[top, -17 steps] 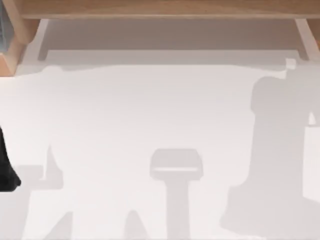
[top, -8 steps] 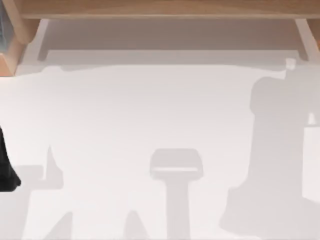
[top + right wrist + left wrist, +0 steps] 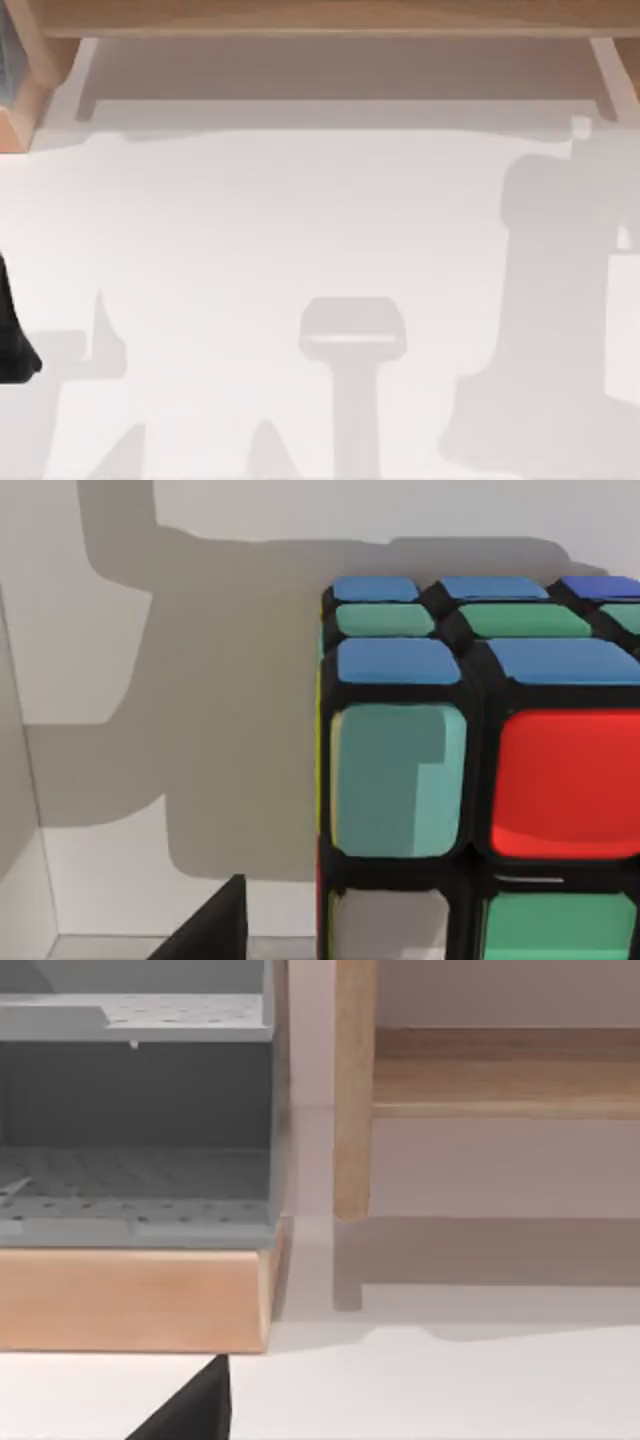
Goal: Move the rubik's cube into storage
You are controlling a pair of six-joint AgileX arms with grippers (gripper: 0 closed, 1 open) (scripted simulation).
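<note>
Rubik's cube (image 3: 470,780) sits very close to the right wrist camera, resting on the white table (image 3: 230,660) with the robot arm's broad grey shadow across it; the cube's near face has a pale teal sticker beside a red one, with blue and green stickers on the rows above. A dark piece of the right gripper (image 3: 210,928) juts up at the lower edge just beside the cube, and whether its fingers are spread or pressed together cannot be told. From the top view, the white table (image 3: 300,220) carries only soft grey shadows, and a light wooden shelf (image 3: 320,18) runs along its far edge. A black part of the left arm (image 3: 12,340) shows at the table's left edge, well short of the shelf. In the left wrist view, a grey perforated storage bin (image 3: 135,1090) stands on a wooden base (image 3: 130,1300) set on the table, just beside a wooden shelf post (image 3: 353,1090). A dark tip of the left gripper (image 3: 190,1410) shows in front of the base, and its finger state cannot be told either.
</note>
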